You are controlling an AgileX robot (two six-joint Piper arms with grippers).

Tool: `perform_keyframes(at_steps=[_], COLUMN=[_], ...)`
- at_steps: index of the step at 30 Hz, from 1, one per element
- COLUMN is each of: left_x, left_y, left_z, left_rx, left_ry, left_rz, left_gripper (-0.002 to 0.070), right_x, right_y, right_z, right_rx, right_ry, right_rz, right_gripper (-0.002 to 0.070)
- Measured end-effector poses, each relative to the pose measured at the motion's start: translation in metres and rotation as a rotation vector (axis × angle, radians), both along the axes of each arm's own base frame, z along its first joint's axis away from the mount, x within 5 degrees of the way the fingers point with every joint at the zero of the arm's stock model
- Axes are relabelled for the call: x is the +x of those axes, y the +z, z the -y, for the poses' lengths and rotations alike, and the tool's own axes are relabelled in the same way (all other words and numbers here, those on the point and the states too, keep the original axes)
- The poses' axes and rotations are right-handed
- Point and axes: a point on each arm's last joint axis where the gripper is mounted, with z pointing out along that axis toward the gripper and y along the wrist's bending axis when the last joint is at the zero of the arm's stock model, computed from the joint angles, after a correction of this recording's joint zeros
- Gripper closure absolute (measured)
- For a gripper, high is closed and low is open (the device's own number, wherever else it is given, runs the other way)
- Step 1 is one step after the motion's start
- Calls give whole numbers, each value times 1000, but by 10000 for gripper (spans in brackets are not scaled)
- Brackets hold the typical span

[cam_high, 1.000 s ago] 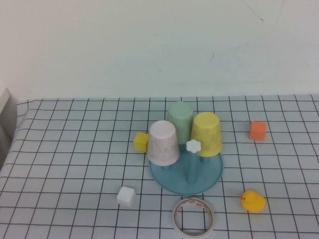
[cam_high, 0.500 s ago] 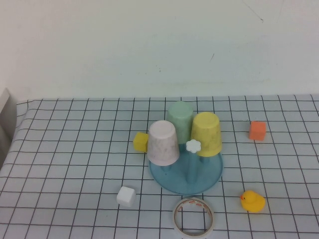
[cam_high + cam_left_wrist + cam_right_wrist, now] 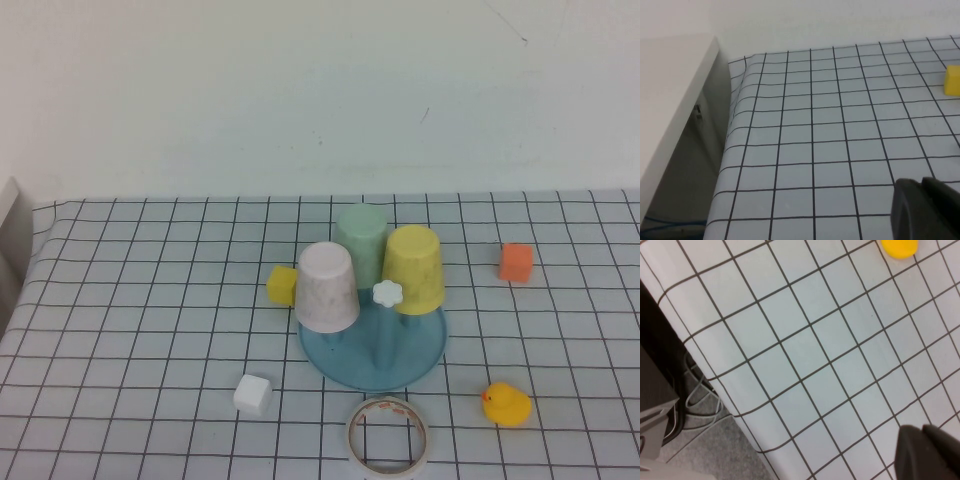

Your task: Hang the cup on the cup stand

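The cup (image 3: 326, 287) sits upturned on the cup stand (image 3: 420, 358), far from both grippers. Left gripper (image 3: 926, 207) closed, empty, above the table's left edge; right gripper (image 3: 930, 452) likewise, near the duck (image 3: 899, 247).

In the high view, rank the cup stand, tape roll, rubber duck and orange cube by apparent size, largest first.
1. cup stand
2. tape roll
3. rubber duck
4. orange cube
The duck sits nearer the camera, so the last two are unsure.

A pale pink speckled cup (image 3: 326, 286) is hanging upside down on the left peg of a light blue cup stand (image 3: 373, 345), which is sitting mid-counter.
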Motion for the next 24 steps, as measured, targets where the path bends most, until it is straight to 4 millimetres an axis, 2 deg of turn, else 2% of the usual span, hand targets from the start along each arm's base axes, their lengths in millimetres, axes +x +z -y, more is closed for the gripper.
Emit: perform_keyframes(at_steps=[16,24], left_x=[0,0], left_y=[0,0], left_z=[0,0], left_rx=[4,-57], left_ry=[-11,6], left_rz=[-1,-4], left_gripper=[675,675], right_x=[0,0], right_y=[0,0], right_z=[0,0], right_rx=[1,1], right_ry=[0,0], right_rz=[1,1], right_gripper=[678,678])
